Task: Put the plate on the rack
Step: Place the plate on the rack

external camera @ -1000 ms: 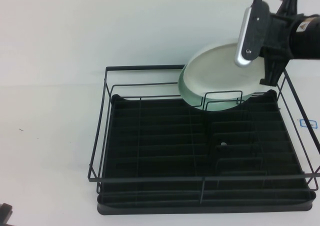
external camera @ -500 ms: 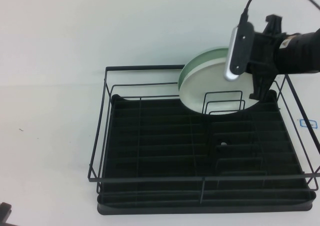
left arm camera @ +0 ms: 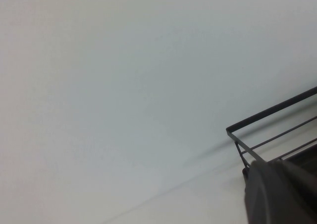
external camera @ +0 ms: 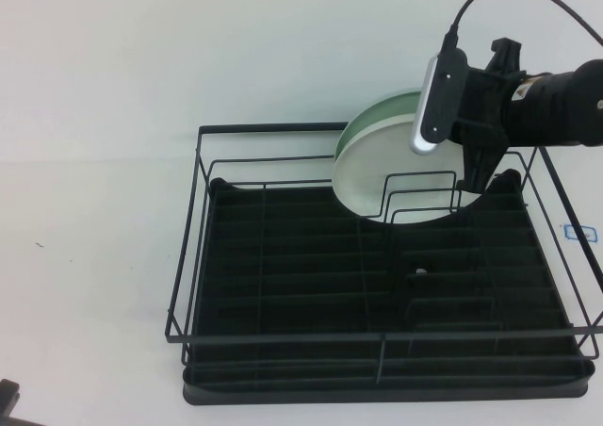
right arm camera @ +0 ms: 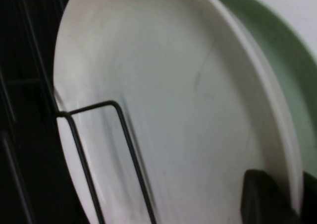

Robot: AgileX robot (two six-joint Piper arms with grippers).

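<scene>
The white plate (external camera: 377, 176) stands nearly upright at the back right of the black wire rack (external camera: 301, 256), behind a wire divider (external camera: 419, 195). It fills the right wrist view (right arm camera: 163, 110). The mint-green plate (external camera: 375, 112) stands right behind it, and its rim shows in the right wrist view (right arm camera: 277, 50). My right gripper (external camera: 476, 167) is shut on the white plate's right rim, one finger on each face (right arm camera: 292, 194). My left gripper (external camera: 8, 400) is high at the near left corner, away from the rack. Only a dark blurred part of it shows in the left wrist view (left arm camera: 277, 194).
The rack's raised wire frame (external camera: 193, 228) surrounds the ribbed tray. More upright dividers stand in the middle right (external camera: 415, 299). A small blue-outlined label (external camera: 581, 233) lies on the white table right of the rack. Bare white table lies left of and behind the rack.
My right gripper moved left and down with the white plate. The plate went from tilted back to nearly upright behind the divider, and the green plate's rim now shows behind it.
</scene>
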